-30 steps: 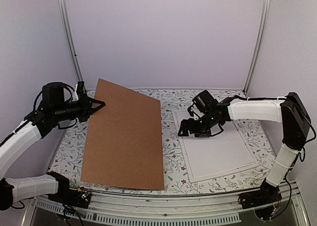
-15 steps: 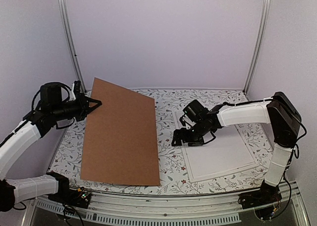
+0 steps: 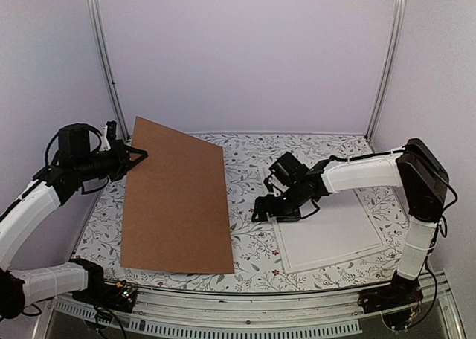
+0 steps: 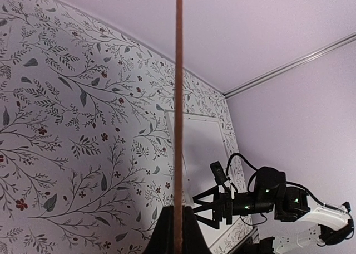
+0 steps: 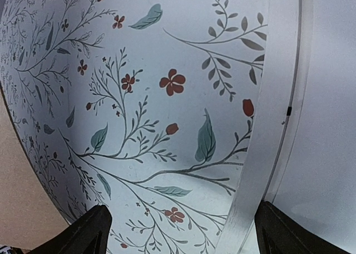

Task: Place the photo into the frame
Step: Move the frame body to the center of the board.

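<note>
Thin white rectangular picture frame [image 3: 338,235] lying flat on the right half of the tabletop [image 3: 253,160], which is covered in a white floral pattern with grey-green leaves and small red blossoms. Its long sides run roughly front to back, turned slightly. Only a plain white surface shows inside its border, and no print can be made out in any view.

Right arm: the right tool [image 3: 268,214] is at the frame's left edge, about midway along it, with its jaws spread wide. In the right wrist view, the right tool [image 5: 183,237] straddles that edge. One dark fingertip [image 5: 89,231] is over the floral tabletop [image 5: 167,81]. The other is over the frame [image 5: 272,126], whose pale rim runs between them, closer to the right fingertip. Whether either fingertip touches the surface cannot be told.

Left arm: the left tool [image 3: 137,155] is clamped on the left edge of a large plain brown rectangular board [image 3: 178,201], just below its far corner. The board is steeply tilted, with its near edge low at the front of the tabletop, well apart from the frame.

Left wrist view: the board [image 4: 179,98] appears edge-on as a thin brown line rising from the closed left tool [image 4: 177,231]. Beyond it are the frame [image 4: 200,148] and the right tool [image 4: 203,206].
</note>
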Available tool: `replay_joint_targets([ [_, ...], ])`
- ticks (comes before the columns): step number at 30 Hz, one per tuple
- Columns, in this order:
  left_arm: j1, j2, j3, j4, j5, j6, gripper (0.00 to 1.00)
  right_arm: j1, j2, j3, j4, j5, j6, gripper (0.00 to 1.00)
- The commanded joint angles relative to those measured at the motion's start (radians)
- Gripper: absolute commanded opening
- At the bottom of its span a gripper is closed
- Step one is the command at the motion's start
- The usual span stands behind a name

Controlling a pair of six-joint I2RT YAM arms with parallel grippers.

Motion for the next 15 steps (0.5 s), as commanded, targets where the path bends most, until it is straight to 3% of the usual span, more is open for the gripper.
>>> replay_joint_targets([
  [1,0.021,-0.011,-0.003,0.031,0.01,0.011,0.0,0.018,0.041,0.022,0.033,-0.04,0.02,0.93],
  [15,0.106,-0.005,0.026,-0.037,-0.049,0.107,0.0,0.106,0.168,0.202,0.077,-0.109,0.053,0.93],
])
